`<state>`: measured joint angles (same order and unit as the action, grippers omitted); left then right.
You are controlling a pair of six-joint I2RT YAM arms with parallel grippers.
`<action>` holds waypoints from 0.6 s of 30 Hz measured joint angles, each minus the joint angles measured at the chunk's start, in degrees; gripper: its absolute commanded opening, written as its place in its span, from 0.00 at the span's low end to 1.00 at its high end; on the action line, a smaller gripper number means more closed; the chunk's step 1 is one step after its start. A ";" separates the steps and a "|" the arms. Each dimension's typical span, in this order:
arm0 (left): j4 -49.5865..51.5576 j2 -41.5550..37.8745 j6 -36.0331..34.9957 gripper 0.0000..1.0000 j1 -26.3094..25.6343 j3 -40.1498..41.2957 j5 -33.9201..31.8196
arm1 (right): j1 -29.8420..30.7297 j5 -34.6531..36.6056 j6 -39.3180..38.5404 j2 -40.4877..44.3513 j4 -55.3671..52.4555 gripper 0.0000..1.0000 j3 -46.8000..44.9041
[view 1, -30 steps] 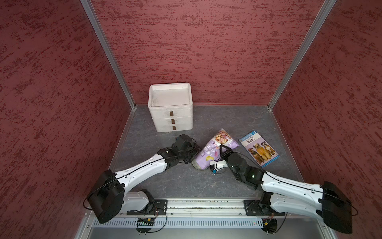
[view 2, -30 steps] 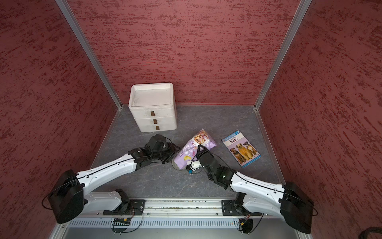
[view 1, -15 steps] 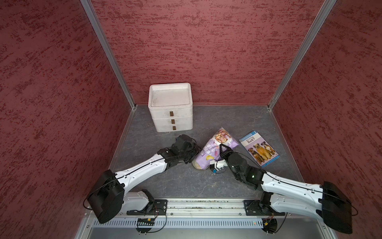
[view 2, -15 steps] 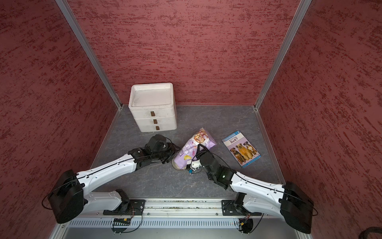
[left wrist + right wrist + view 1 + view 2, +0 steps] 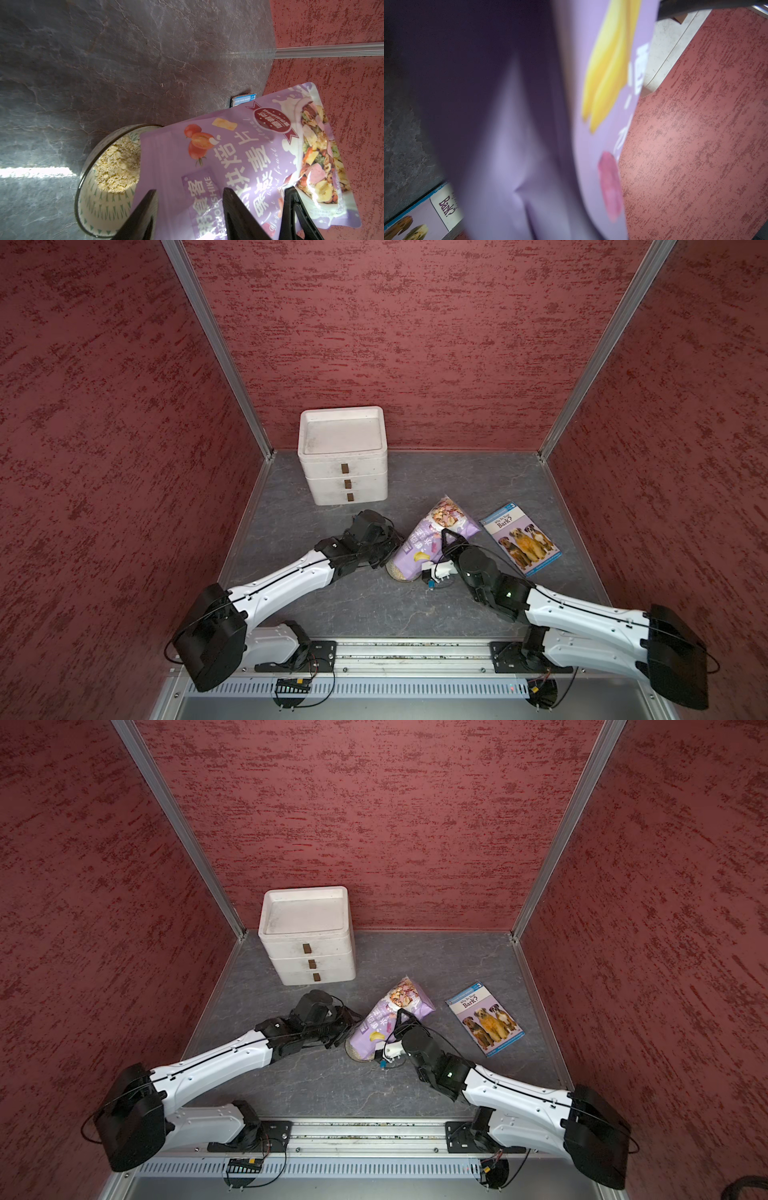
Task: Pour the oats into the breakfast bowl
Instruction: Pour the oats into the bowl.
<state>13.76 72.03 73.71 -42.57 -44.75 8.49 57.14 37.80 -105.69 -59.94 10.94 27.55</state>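
Where the rail [image 5: 415, 651] runs along the bottom edge of both top views, the left arm [image 5: 282, 585] and right arm [image 5: 582, 614] start. Both reach up-frame over the grey table [image 5: 374, 614] and meet near mid-frame.

At that meeting point the breakfast bowl [image 5: 400, 573] stands on the table. From above it is mostly covered and only its near rim shows. In the left wrist view the bowl [image 5: 97, 199] is upright, white inside with green marks. A heap of oats [image 5: 118, 164] lies in it, up against the pouch.

The lavender pouch [image 5: 436, 531] is tilted, mouth end down over the bowl, bottom end raised toward the upper right of the frame.

The right pincer [image 5: 445, 536] is clamped on the pouch about mid-length. One black finger lies across the printed face; the other is hidden behind it. Its wrist view is filled with blurred purple film [image 5: 508, 135].

The left pincer [image 5: 189, 190] has its jaws moderately apart at the pouch's lower end, tips over the purple face beside the bowl. Cannot tell whether they press it.

Right of the pouch, the blue dog book [image 5: 519, 537] lies flat on the table. Contact between its corner and the pouch cannot be told.

Farther back, upper left of centre, the white three-drawer box [image 5: 365, 481] stands at the back, drawers pushed in. Red textured walls [image 5: 395, 344] enclose three sides.
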 measured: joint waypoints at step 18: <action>0.74 -1.44 0.00 0.53 0.02 0.00 -0.66 | 1.29 0.20 0.39 -0.33 -0.20 0.00 -0.02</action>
<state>14.50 70.59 73.71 -42.54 -44.75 7.84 58.43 38.00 -105.30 -60.27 10.74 27.53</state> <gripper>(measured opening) 0.534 0.273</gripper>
